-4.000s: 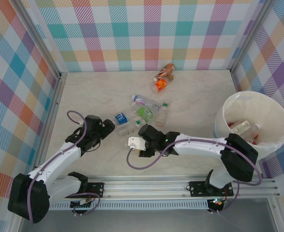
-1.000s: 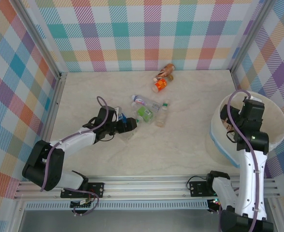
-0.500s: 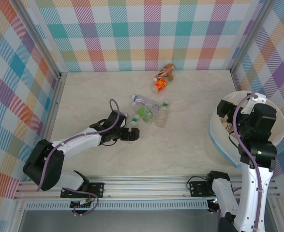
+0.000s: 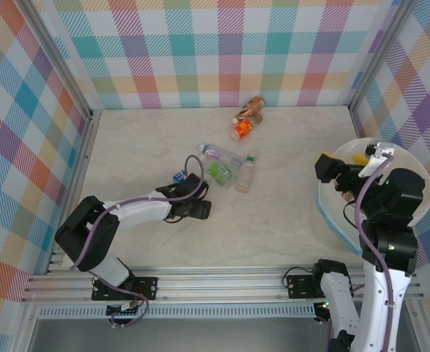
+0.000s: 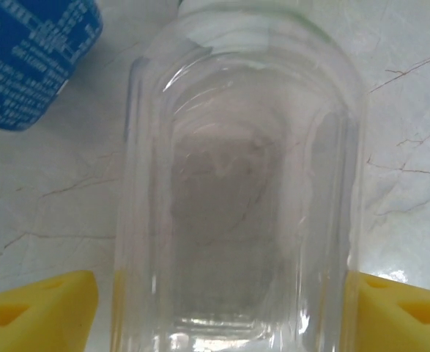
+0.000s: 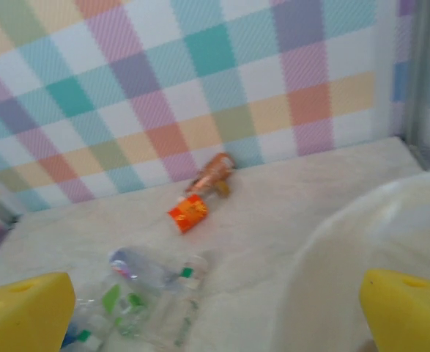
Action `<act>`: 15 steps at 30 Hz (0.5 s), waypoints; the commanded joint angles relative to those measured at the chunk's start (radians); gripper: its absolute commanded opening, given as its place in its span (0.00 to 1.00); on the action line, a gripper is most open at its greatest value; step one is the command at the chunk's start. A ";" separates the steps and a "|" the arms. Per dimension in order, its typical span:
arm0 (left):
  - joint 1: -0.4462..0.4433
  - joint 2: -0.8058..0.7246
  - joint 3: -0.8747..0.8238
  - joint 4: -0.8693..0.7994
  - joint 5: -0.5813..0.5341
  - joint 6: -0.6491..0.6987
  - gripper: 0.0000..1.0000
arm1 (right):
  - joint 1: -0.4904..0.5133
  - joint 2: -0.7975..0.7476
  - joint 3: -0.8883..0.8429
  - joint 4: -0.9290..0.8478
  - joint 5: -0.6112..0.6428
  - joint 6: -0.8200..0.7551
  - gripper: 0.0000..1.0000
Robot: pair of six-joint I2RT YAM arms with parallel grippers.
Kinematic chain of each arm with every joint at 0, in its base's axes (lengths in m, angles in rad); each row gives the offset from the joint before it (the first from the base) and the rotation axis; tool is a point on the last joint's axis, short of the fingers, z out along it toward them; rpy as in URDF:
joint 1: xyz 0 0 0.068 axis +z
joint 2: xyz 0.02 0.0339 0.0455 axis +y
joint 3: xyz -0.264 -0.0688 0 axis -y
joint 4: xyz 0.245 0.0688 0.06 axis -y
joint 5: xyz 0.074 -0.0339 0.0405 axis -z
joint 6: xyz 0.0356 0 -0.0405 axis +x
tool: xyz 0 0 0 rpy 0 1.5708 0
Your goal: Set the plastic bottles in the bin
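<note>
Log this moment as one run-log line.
left gripper: astride clear bottle, grip unclear | right gripper: open, empty, at bin | table: other bottles not yet binned

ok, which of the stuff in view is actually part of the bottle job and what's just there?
Job: clear bottle straddled by the left gripper; blue-label bottle; green-label bottle; green-capped clear bottle; purple-label bottle; orange bottle; brown bottle; cream bin.
Not job: checked walls; aluminium rail; tabletop.
</note>
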 commanded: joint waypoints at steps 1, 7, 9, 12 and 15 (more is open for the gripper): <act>-0.021 0.028 0.030 -0.005 -0.006 0.011 0.75 | 0.003 -0.026 -0.068 0.203 -0.270 0.141 1.00; -0.023 0.027 0.016 0.007 0.033 -0.005 0.58 | 0.022 -0.018 -0.109 0.210 -0.332 0.190 1.00; -0.023 0.021 0.011 0.045 0.048 -0.006 0.51 | 0.053 -0.005 -0.121 0.209 -0.349 0.203 1.00; -0.022 0.010 0.010 0.053 0.071 -0.001 0.40 | 0.139 0.016 -0.127 0.183 -0.281 0.189 1.00; -0.023 -0.013 0.006 0.068 0.101 0.007 0.30 | 0.267 0.047 -0.127 0.173 -0.156 0.148 1.00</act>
